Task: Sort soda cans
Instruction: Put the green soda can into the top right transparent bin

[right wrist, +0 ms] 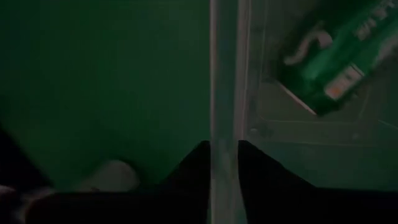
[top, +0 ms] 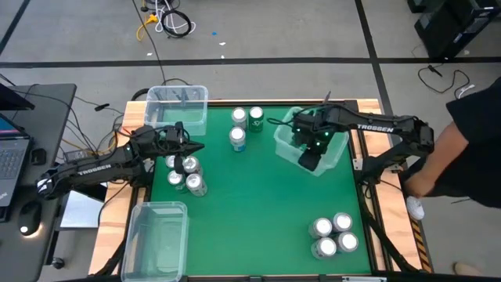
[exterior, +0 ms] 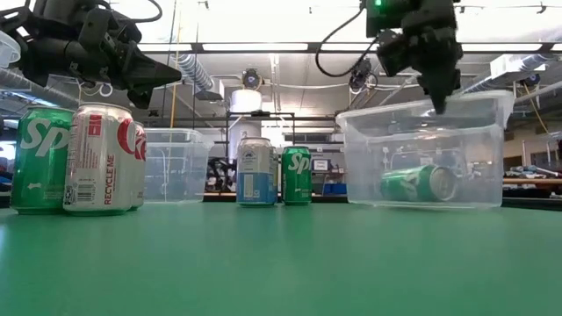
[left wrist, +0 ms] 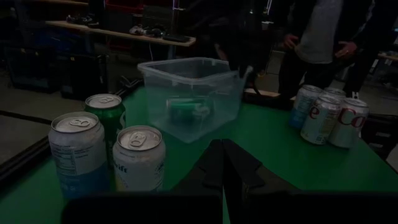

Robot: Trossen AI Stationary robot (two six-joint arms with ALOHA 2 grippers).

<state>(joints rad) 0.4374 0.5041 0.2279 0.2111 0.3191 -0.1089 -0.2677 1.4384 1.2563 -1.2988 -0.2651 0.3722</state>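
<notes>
A clear bin (top: pixel 333 149) stands askew at the table's far right, with a green soda can (exterior: pixel 417 183) lying on its side inside. My right gripper (top: pixel 310 161) comes down on the bin's near-left wall and is still part open around it. Three cans (top: pixel 245 125) stand at the far middle, several cans (top: pixel 185 174) at the left, and several more (top: pixel 333 235) at the near right. My left gripper (top: pixel 197 146) hovers shut and level above the left group, touching nothing. My right gripper straddles the bin's upright wall at its rim (right wrist: pixel 224 112), one finger (right wrist: pixel 189 171) outside over the green table and the other inside the bin. The fingers come from above, pointing steeply down. The bin's bottom (exterior: pixel 421 204) rests on the table.
Two more clear bins stand at the far left (top: pixel 177 106) and the near left (top: pixel 156 235). A person (top: pixel 470 149) stands just off the table's right edge. Open green surface lies in the table's middle.
</notes>
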